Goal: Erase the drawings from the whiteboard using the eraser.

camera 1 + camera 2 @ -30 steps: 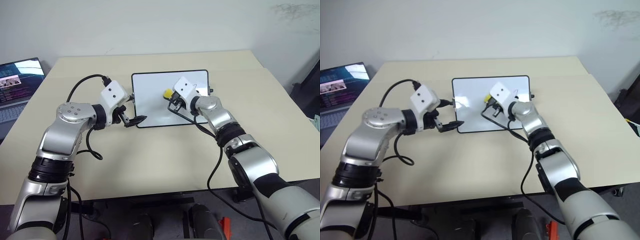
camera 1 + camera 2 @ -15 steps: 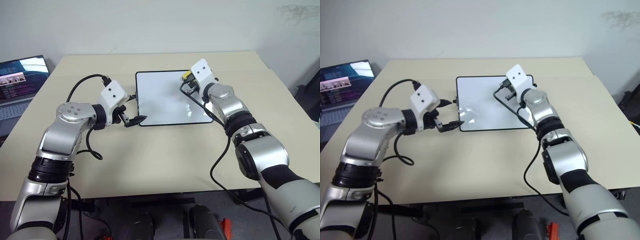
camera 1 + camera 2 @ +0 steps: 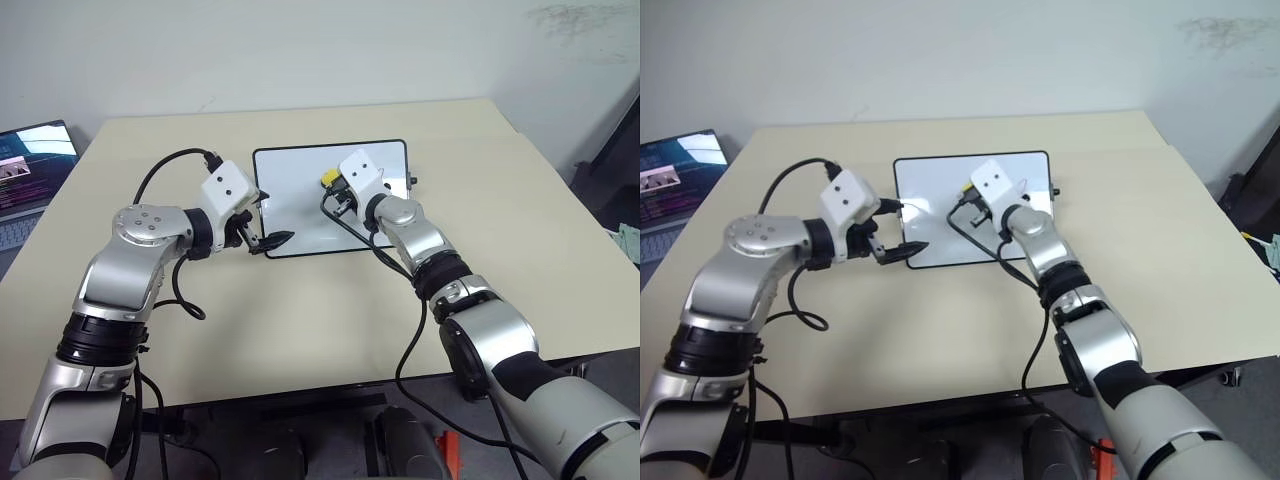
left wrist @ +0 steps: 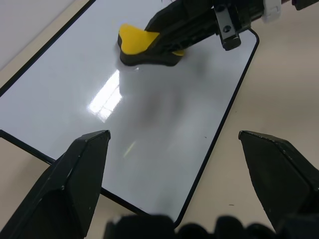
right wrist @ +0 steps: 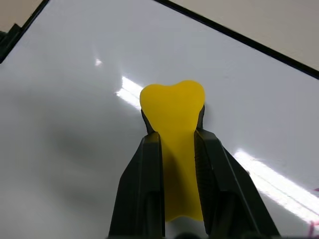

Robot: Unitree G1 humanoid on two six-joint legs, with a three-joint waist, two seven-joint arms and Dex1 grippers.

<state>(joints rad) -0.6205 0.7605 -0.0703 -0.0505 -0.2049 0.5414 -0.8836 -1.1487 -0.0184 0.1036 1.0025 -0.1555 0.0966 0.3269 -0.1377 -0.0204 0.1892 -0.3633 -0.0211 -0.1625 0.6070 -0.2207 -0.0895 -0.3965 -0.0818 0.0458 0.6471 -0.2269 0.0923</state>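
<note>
The whiteboard point(image 3: 300, 215) lies flat on the tan table, glossy white with a thin black frame. My right gripper point(image 3: 336, 188) is shut on the yellow eraser point(image 3: 328, 179), which presses on the board's far middle area point(image 5: 172, 104). A faint reddish trace of the drawings point(image 5: 313, 228) shows at the edge of the right wrist view; the rest of the board looks white with glare streaks. At the board's near left corner my left gripper point(image 3: 274, 240) hovers open, its two black fingers point(image 4: 82, 172) spread wide over the board's edge.
A laptop point(image 3: 30, 170) with a lit screen sits at the table's far left edge. The tan table point(image 3: 300, 320) extends in front of the board. Black cables loop from both wrists over the table.
My right gripper swept the eraser out to the board's far right corner and back left to the board's middle. The left arm stayed put. The camera view shifted slightly.
</note>
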